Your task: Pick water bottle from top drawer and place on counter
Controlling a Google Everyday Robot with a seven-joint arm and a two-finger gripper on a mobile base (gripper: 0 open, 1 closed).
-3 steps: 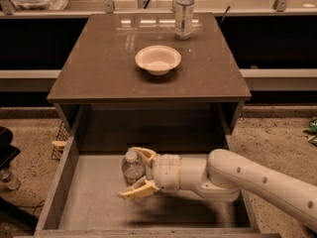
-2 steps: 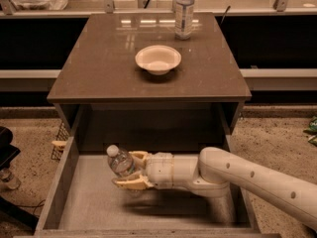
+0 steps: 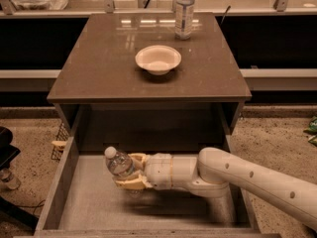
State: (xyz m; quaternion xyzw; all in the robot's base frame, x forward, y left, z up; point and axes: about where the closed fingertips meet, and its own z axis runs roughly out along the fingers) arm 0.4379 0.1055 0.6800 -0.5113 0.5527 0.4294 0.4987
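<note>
The water bottle (image 3: 118, 162), short and clear with a white cap, lies tilted with its cap to the upper left, held on the pale floor of the open top drawer (image 3: 89, 205). My gripper (image 3: 131, 171) is shut on its lower half, cream fingers above and below it, with the white arm reaching in from the lower right. The bottle is not yet lifted off the liner. The dark brown glossy counter (image 3: 99, 63) lies above and behind the drawer.
A cream bowl (image 3: 158, 59) sits at the counter's middle. A taller, slimmer clear bottle (image 3: 184, 12) stands at the counter's back edge, right of centre. The drawer's side walls (image 3: 58, 182) flank the gripper. Speckled floor lies on both sides.
The gripper has closed around the bottle and moved it a little left in the drawer; the bottle now shows tilted, cap to the upper left.
</note>
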